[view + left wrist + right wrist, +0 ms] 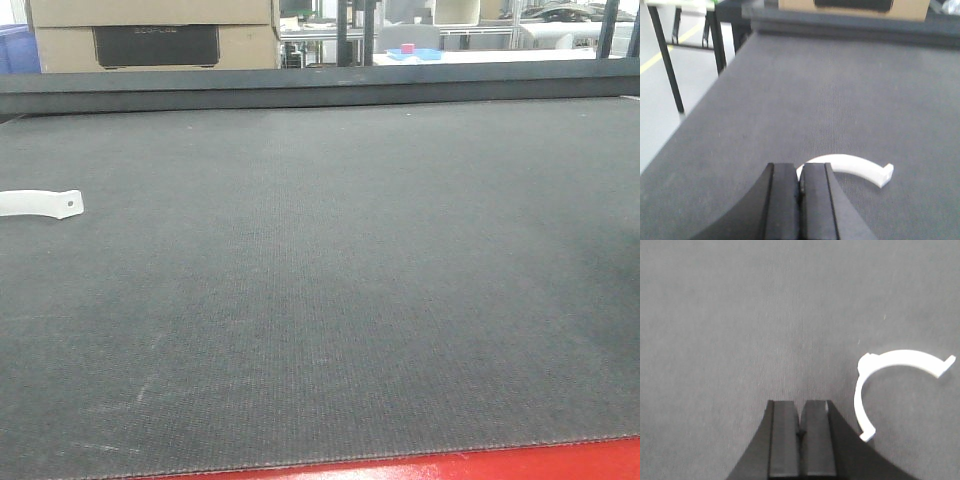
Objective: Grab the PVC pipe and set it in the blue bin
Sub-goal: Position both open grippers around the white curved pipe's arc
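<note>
The PVC pipe [40, 203] is a flat white piece with a small hole near its rounded end, lying on the dark mat at the far left and cut off by the frame's edge. In the left wrist view a curved white piece [852, 165] lies on the mat just beyond my left gripper [800, 167], one end hidden behind the fingertips. That gripper is shut with nothing between its pads. My right gripper [800, 403] is also shut and empty above bare mat. I cannot pick out the blue bin for certain.
A white C-shaped clip [880, 382] lies right of the right gripper. The mat [330, 280] ends at a raised back rail [320, 85] and a red front edge [500, 465]. Cardboard boxes [150, 30] and a blue shape [15, 50] stand behind. Floor drops off left [665, 100].
</note>
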`<state>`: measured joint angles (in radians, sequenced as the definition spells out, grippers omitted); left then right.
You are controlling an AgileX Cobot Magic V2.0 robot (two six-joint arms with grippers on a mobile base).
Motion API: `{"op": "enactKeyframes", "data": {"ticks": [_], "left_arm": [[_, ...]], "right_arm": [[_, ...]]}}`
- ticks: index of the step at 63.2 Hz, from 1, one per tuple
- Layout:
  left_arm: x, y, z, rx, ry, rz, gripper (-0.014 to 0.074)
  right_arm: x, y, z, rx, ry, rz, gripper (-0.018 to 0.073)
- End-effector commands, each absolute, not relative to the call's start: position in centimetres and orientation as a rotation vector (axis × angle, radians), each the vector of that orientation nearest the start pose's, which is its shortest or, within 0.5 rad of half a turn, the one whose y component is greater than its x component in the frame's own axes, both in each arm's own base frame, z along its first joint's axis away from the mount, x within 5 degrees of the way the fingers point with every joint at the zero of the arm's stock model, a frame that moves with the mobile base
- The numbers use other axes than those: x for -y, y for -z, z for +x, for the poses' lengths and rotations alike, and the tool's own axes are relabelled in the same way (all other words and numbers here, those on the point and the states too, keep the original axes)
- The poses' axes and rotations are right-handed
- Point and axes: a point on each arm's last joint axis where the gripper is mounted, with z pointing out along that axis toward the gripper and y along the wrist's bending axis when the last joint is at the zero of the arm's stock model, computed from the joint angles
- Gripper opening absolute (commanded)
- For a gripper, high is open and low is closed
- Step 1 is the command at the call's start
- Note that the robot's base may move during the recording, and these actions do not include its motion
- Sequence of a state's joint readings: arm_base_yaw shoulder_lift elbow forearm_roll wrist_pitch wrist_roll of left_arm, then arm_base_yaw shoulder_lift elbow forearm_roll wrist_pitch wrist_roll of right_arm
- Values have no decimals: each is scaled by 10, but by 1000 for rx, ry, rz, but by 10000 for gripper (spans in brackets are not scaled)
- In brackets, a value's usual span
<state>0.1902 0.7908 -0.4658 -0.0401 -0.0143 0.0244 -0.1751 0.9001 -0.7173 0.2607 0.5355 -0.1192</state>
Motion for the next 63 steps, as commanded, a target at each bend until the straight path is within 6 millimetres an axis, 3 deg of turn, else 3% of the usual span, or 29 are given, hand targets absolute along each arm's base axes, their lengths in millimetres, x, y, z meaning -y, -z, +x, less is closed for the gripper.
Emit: {"op": "enactKeyframes", "data": {"ticks": [1, 12, 21, 28, 42, 63], "left_arm": [[-32, -302, 165, -1741, -129, -183, -111], [-32, -304, 166, -1737, -146, -161, -111], [-33, -299, 172, -1806, -171, -129, -109], [-35, -298, 182, -1896, -165, -137, -70], [-41, -304, 209, -2012, -158, -148, 94], [-46, -302, 235, -2076, -153, -153, 185]], "right_arm": [[21, -319, 182, -2123, -97, 234, -162], [26, -322, 187, -2070, 12, 176, -162], [31, -313, 194, -2141, 102, 109, -153], [32, -306, 199, -2178, 106, 105, -57], [37, -284, 218, -2281, 117, 91, 250], [43, -248, 242, -2417, 143, 55, 279]]}}
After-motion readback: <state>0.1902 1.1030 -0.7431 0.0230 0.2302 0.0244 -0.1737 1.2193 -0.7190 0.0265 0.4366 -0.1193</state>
